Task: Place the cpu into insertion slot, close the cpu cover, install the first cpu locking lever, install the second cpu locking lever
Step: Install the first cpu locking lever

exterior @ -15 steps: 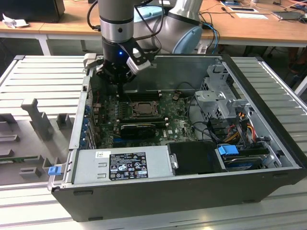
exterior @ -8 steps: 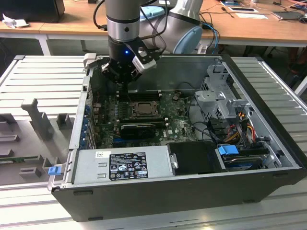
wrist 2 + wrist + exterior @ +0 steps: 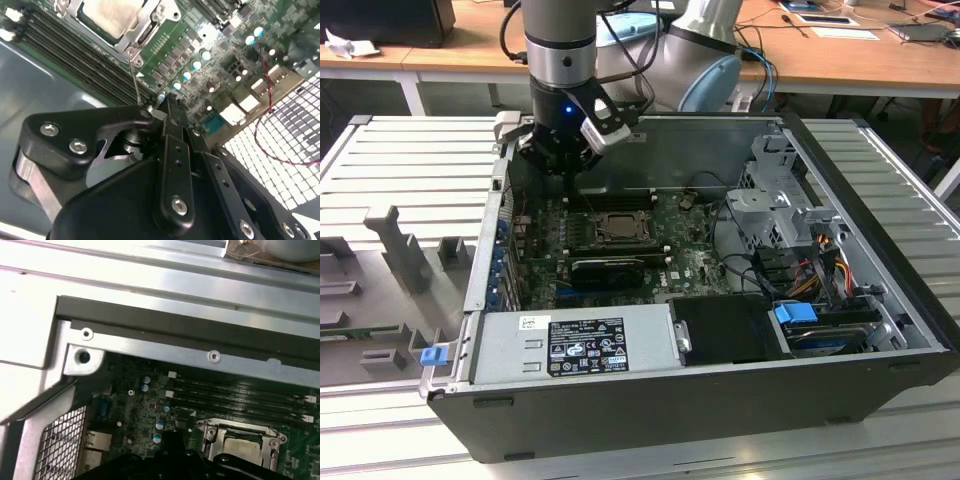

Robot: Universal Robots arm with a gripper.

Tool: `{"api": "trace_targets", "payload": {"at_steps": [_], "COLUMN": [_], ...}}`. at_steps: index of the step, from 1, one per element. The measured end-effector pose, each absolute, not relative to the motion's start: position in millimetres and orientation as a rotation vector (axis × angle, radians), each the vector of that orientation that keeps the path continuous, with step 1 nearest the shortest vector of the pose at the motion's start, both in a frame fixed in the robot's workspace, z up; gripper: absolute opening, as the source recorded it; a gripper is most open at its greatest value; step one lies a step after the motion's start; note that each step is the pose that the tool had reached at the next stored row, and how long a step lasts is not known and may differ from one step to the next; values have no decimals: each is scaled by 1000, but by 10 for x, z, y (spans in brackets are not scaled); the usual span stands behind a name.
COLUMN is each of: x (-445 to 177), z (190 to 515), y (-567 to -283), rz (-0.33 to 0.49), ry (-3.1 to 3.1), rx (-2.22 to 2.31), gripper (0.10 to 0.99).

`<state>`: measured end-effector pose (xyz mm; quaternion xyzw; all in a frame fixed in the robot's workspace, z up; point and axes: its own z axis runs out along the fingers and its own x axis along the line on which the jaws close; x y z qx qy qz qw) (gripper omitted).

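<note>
The cpu lies silver face up in the insertion slot on the green motherboard. The cpu cover, a silvery frame, lies flat around it. A thin wire locking lever rises from the socket's corner, and its free end meets the tips of my black gripper. The fingers are shut together; they do not pinch the lever. In the exterior view the gripper hangs just beyond the socket's far left corner, low inside the case. Its dark tip sits beside the socket.
The open computer case surrounds the board, with its metal back wall close to the gripper. Black memory slots run beside the socket. A black heatsink, a power supply and drive cages with cables fill the near and right side.
</note>
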<state>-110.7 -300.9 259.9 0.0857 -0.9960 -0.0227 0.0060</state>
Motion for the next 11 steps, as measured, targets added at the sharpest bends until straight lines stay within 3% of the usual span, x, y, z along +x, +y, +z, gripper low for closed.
{"api": "trace_targets", "payload": {"at_steps": [3, 11], "x": [-1054, -582], "z": [2573, 2545], "y": [-2869, -2865], "rz": [-71, -71], "ry": [-3118, -3119], "rx": [261, 254], "gripper": [106, 106]}}
